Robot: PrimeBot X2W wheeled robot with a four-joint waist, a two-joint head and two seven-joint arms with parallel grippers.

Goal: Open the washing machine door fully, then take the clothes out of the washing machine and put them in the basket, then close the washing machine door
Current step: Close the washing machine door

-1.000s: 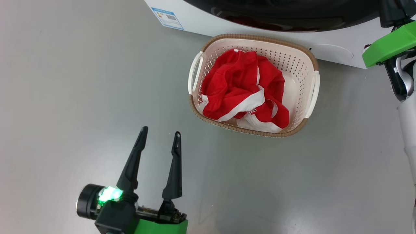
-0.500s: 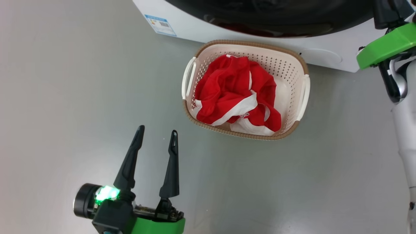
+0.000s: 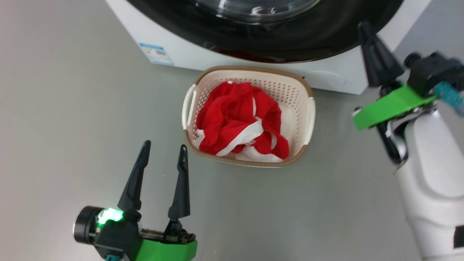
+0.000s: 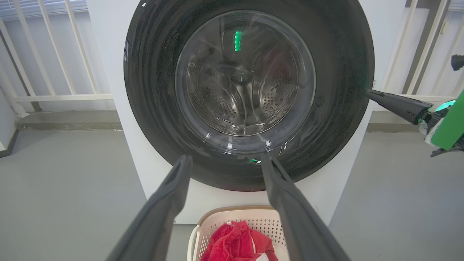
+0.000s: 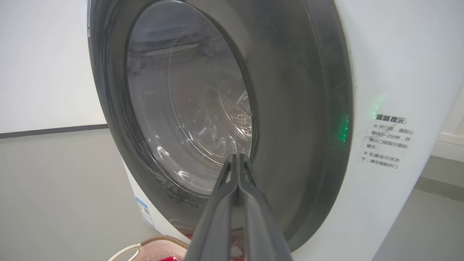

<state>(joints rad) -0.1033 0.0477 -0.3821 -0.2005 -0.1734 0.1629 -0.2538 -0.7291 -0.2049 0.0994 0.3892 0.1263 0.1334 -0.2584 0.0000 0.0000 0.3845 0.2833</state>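
Right end effector, fingers pressed together and empty, points its tip at the glossy black rim of the washing machine door, seemingly touching it. Left end effector is held level, well above the floor, fingers spread apart, holding nothing. Red-and-white clothes lie heaped in the basket, which sits just in front of the washing machine. I'd say the closing step is done: the door looks flush, though I can't tell if it has latched. Backing the right end effector away from the door and opening its fingers seems called for next.
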